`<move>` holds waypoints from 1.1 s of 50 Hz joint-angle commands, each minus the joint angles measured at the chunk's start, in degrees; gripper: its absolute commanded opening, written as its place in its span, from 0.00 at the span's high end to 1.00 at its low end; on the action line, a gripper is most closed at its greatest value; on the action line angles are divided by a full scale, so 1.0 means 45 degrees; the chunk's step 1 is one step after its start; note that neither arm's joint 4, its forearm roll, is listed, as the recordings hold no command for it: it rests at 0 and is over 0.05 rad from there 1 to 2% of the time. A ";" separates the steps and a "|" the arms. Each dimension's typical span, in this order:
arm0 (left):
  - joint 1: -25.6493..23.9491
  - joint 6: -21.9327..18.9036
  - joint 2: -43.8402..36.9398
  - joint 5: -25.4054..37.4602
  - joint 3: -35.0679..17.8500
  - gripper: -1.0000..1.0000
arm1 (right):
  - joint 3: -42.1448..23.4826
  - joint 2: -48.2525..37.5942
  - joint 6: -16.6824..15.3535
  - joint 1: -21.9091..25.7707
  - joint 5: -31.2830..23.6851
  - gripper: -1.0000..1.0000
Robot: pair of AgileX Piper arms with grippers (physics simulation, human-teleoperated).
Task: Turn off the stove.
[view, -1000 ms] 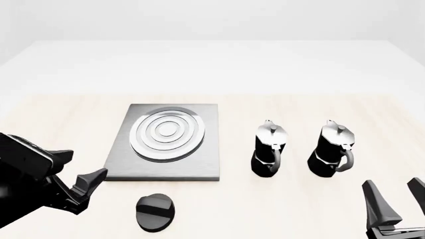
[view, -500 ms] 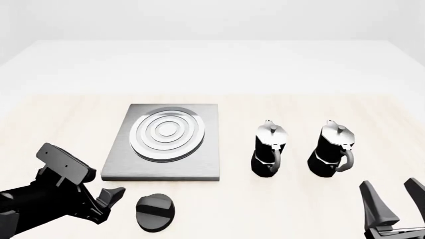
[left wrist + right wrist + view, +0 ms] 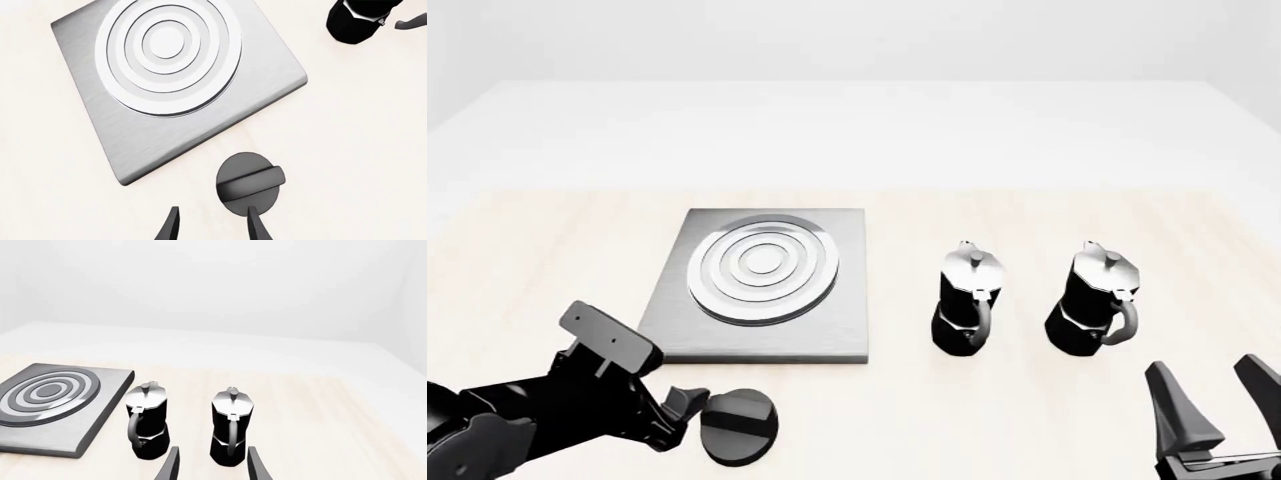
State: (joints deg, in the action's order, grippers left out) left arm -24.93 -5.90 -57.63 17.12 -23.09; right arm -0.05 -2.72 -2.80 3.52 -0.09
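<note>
my left gripper (image 3: pixel 689 408) sits low by the near edge of the bench, toward the left corner, fingers apart and holding nothing, their tips just beside the knob (image 3: pixel 739 426). in the left wrist view the knob (image 3: pixel 249 183) lies ahead of the fingertips (image 3: pixel 251 215) and a little off to one side, its raised bar running across my line of reach. to do this well i judge i should centre the open fingers over that bar, line them up on either flank of it, come down, close, then twist. just beyond the knob lies the stove (image 3: pixel 761 288), its near edge close to it. further right stand two moka pots (image 3: pixel 970 298), well apart. my right gripper (image 3: pixel 1214 400) waits open at the near right corner.
</note>
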 commanded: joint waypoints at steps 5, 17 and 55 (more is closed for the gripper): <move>-0.0102 0.0325 -0.1586 -0.1808 0.0770 0.00 | 0.0002 -0.0129 -0.0024 0.0040 0.0099 0.00; -0.0095 0.0462 -0.2595 -0.3111 0.1235 0.00 | 0.0002 -0.0167 -0.0014 0.0074 0.0132 0.00; 0.0660 -0.0389 -0.3946 -0.3984 0.0903 0.00 | 0.0003 0.0031 -0.0040 0.0104 -0.0078 0.00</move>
State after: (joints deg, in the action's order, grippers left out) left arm -22.89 -6.26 -74.41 -2.86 -17.97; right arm -0.04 -2.56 -2.95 3.93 -0.43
